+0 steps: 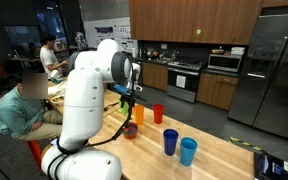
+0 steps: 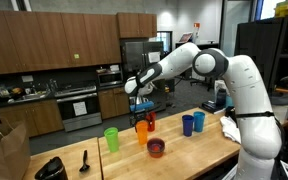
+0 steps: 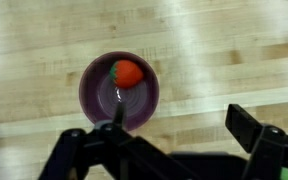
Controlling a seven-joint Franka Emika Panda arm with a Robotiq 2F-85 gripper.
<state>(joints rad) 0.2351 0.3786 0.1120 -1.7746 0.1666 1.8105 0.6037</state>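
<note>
**DESK:** What's in the frame?

**PHOTOGRAPHER:** A white robot arm's black fingers point(image 3: 254, 132), spread wide and gripping nothing, hang above a pale wooden bench point(image 3: 234, 40).

**DESK:** And underneath them?

**PHOTOGRAPHER:** A purple round plastic bowl point(image 3: 120, 92), upright. A red-orange toy fruit with a green cap point(image 3: 128, 72) rests inside it. Neither touches the fingers.

**DESK:** How do the two line up?

**PHOTOGRAPHER:** In the wrist view the bowl sits ahead of the fingertips and off-centre. It lines up more with the finger at the picture's left than with the open gap between the pair. The fruit lies in the part of the bowl farthest from the fingers.

**DESK:** Does the fruit have a long axis?

**PHOTOGRAPHER:** Hardly. It looks roundish, with its green cap turned toward the bowl's far-left rim.

**DESK:** Where is this on the bench?

**PHOTOGRAPHER:** Mid-bench, well away from every corner. In both exterior views the bowl is on the near-edge side of a row of cups. An orange plastic cup point(image 2: 141, 128) stands just beside the bowl toward the far edge, with a red plastic cup point(image 2: 150, 121) next to it. A green plastic cup point(image 2: 111, 138) and a dark blue plastic cup point(image 2: 188, 124) stand well apart on either side.
</note>
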